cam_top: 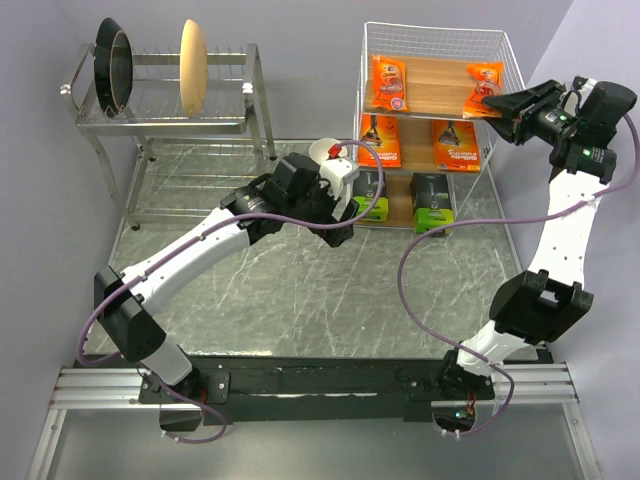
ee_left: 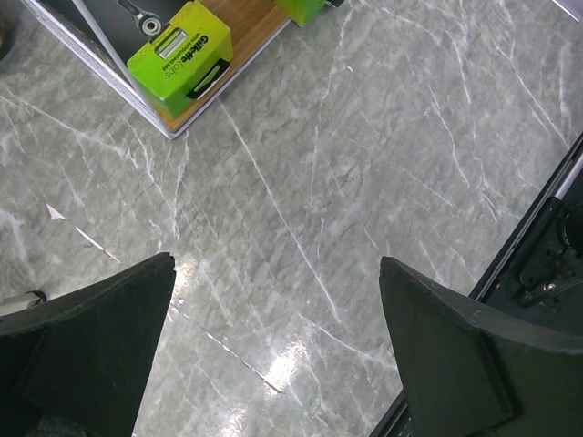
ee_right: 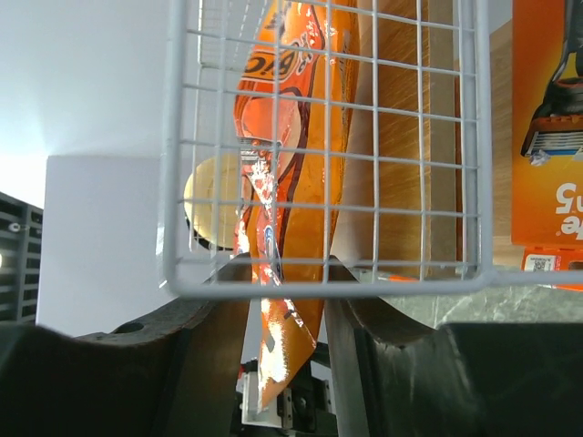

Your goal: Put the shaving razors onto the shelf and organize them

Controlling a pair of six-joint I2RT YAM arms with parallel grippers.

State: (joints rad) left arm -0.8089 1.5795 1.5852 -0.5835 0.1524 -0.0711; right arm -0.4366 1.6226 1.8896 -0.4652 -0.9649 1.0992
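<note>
The shelf (cam_top: 363,75) stands at the back right. Its top board holds a narrow orange blister pack (cam_top: 390,85) on the left. My right gripper (cam_top: 497,103) reaches over the top right rim, closing on the second narrow blister pack (cam_top: 482,85), which tilts. In the right wrist view that pack (ee_right: 291,137) sits between my fingers (ee_right: 214,309) behind the wire mesh. Two flat orange cards (cam_top: 380,140) (cam_top: 455,145) are on the middle board. Two grey boxes with lime-green ends (cam_top: 370,195) (cam_top: 432,200) are on the bottom board. My left gripper (cam_top: 345,210) (ee_left: 276,264) is open and empty above the table, by the left box (ee_left: 178,56).
A shiny steel dish rack (cam_top: 235,122) with plates stands at the back left. The black base rail (cam_top: 330,375) runs along the near edge. Purple cables loop off both arms. The marble table (cam_top: 300,290) lies in front of the shelf.
</note>
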